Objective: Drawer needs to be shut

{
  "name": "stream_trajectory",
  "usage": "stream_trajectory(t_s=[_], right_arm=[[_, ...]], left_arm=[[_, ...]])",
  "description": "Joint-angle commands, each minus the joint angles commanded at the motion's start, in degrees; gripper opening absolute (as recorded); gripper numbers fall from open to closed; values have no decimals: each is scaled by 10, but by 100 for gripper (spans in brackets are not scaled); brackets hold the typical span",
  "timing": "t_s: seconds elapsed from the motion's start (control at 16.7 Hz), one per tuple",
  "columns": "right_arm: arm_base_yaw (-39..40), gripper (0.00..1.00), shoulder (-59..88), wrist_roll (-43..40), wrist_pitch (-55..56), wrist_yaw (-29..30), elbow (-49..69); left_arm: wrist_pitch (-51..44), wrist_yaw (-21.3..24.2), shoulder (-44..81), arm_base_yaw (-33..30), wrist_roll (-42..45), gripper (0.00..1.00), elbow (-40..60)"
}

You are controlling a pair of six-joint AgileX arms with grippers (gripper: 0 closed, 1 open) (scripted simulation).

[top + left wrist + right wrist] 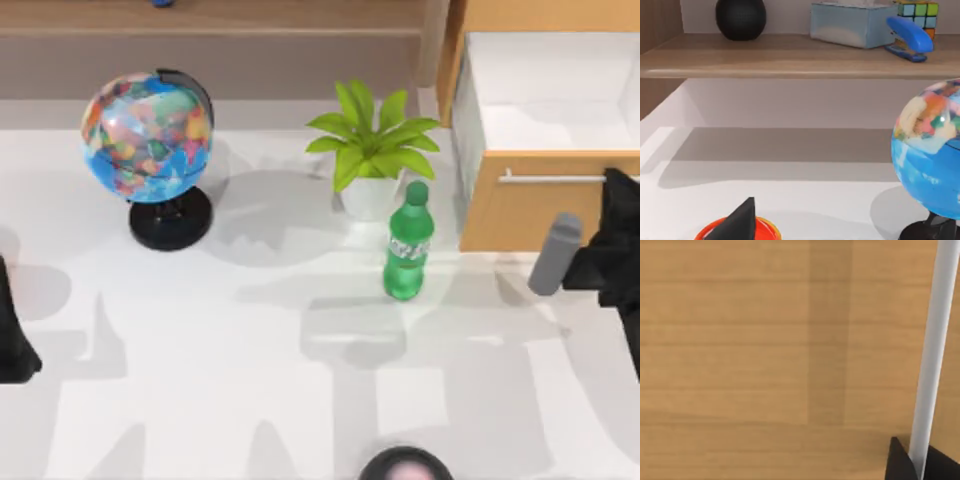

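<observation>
Right now you have the drawer (548, 130) at the upper right of the top view, pulled out toward the table (250, 390), its white inner walls open to the camera and its orange-brown wooden front facing the lower part of the frame. The thin silver bar handle (550, 178) runs across that front.

Your right gripper (620, 215) sits at the right edge of the top view, right at the drawer front near the end of the handle. In the right wrist view the wood grain is very close, the handle (935, 350) crosses the frame as a pale bar, and two dark fingertips (900, 462) show on either side of it at the lower right. Whether they are pressing on the bar or merely standing apart around it, you cannot tell.

Your left arm is parked at the left edge of the top view, low in the frame; its gripper (737, 220) shows as one dark finger at the bottom of the left wrist view, and you cannot tell its state.

Elsewhere in the top view, a globe (150, 140) stands at upper left, a potted plant (372, 150) near the middle top, and a green bottle (407, 243) just below the plant.
</observation>
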Motion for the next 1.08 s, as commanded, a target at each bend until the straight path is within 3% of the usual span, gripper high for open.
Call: stream_trajectory(t_s=[0.48,1.08], right_arm=[[-35,0,38,0,-84,-33,120],[-41,0,58,0,-119,-46,180]], left_arm=[[0,0,0,0,0,100,0],[0,0,0,0,0,100,0]])
